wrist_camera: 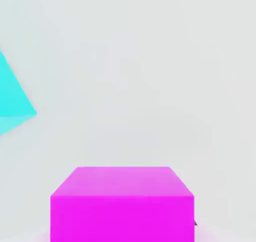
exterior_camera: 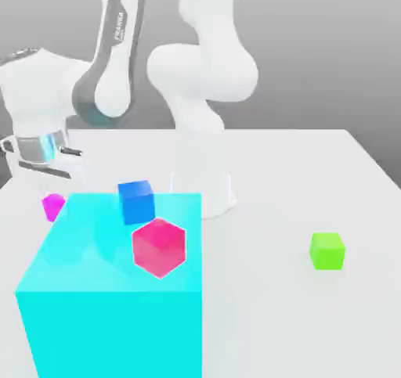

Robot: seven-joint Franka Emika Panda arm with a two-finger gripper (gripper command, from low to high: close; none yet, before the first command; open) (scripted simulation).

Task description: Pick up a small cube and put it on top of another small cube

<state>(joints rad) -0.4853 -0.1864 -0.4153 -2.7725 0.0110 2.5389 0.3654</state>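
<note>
jaws: closed as far as the small cube lets them, and the hand view has the small cube big and close right at them, so looks like they're pinching it
small cube: bright magenta, peeking out at the exterior view's left behind the cyan block's far corner, right under the arm's silver wrist ring
in the way: the cyan block is huge and sits just beside the small cube; a corner of it pokes into the hand view too
on the block: blue cube near the back edge, crimson-pink cube in front of it, tilted on a corner
elsewhere: green cube well apart, out toward the exterior view's right
open room: white table lies bare between block and green cube; its right edge runs diagonally past the green cube
</note>
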